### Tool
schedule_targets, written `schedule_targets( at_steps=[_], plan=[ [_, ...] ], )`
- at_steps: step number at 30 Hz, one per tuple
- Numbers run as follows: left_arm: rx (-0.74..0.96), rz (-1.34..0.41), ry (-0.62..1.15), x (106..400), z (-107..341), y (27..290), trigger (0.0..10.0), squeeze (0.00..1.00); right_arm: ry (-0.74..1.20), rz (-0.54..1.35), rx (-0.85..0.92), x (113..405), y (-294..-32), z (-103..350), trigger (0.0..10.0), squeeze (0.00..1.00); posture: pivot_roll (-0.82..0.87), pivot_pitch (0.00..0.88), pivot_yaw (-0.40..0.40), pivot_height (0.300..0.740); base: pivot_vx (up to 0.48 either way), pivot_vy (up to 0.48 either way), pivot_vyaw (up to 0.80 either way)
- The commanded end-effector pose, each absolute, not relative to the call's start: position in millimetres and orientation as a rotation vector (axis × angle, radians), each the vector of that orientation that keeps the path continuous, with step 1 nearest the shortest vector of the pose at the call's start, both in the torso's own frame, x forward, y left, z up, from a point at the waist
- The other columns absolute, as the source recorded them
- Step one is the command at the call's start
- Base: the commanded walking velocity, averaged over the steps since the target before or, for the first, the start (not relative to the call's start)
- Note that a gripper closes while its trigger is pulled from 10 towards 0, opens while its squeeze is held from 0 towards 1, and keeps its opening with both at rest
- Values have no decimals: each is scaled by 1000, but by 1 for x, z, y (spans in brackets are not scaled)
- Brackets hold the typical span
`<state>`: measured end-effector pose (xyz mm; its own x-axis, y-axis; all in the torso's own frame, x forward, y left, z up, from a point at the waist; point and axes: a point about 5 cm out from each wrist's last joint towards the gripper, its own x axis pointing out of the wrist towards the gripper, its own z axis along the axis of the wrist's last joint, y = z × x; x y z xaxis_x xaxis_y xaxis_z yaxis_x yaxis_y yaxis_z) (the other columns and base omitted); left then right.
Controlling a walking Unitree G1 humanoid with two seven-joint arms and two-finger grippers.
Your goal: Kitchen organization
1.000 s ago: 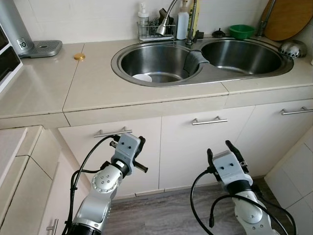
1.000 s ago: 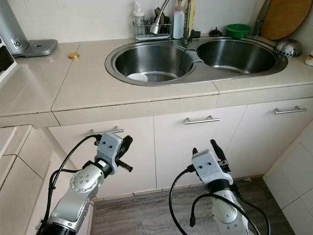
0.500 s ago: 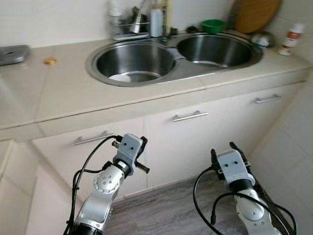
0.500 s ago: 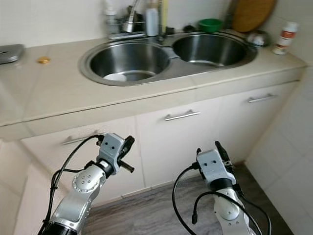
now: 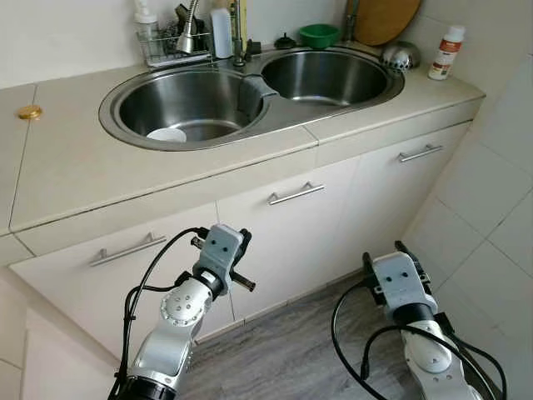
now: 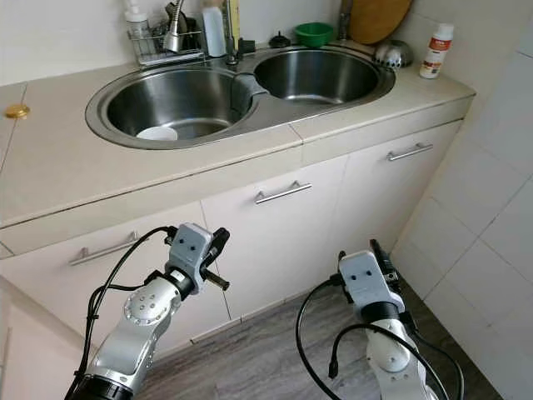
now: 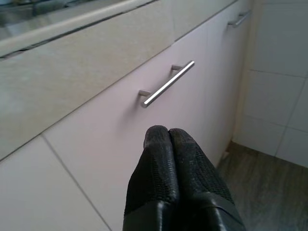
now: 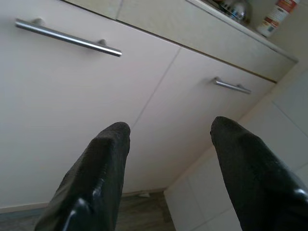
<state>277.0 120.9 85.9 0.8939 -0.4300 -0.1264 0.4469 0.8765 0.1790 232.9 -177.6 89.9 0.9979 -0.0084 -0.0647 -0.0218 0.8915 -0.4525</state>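
A steel double sink point(image 5: 275, 125) is set in the beige counter point(image 5: 75, 171). A white dish point(image 5: 166, 134) lies in its left basin. A dark cloth point(image 5: 250, 87) hangs over the divider. Behind the basins stand a wire rack with bottles point(image 5: 171, 37), a green bowl point(image 5: 319, 35), a wooden board point(image 5: 383, 17) and a steel strainer point(image 5: 400, 55). A white bottle with a red label point(image 5: 446, 52) stands at the counter's right end. Both arms hang low before the cabinet doors. My left gripper point(image 7: 168, 132) is shut and empty. My right gripper point(image 8: 171, 129) is open and empty.
White cabinet doors with bar handles point(image 5: 296, 193) point(image 5: 419, 152) point(image 5: 127, 250) run under the counter. A tiled wall point(image 5: 491, 208) closes the right side. Grey wood-look floor point(image 5: 291, 358) lies below. A small gold lid point(image 5: 29, 112) sits on the counter at far left.
The camera has swung to the right: the sink has slid left in the picture and the red-labelled bottle and tiled wall have come in. Both arms hold the same low pose.
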Motion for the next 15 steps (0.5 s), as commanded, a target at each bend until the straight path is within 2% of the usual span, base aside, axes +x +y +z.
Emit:
schedule_targets(
  at_steps=[1,3,15],
  plan=[
    [204,-470,98,279,85,120,10000,0,62,-9,-454,234,-180,93,10000,0,33,0,-9,740,0,480,-800],
    [205,-468,89,279,86,120,10000,0,62,-9,-453,234,-180,93,10000,0,34,0,-9,740,0,480,-800],
    [220,-467,91,280,86,121,10000,0,61,-9,-459,235,-178,93,10000,0,36,0,-7,740,0,0,-800]
  ],
)
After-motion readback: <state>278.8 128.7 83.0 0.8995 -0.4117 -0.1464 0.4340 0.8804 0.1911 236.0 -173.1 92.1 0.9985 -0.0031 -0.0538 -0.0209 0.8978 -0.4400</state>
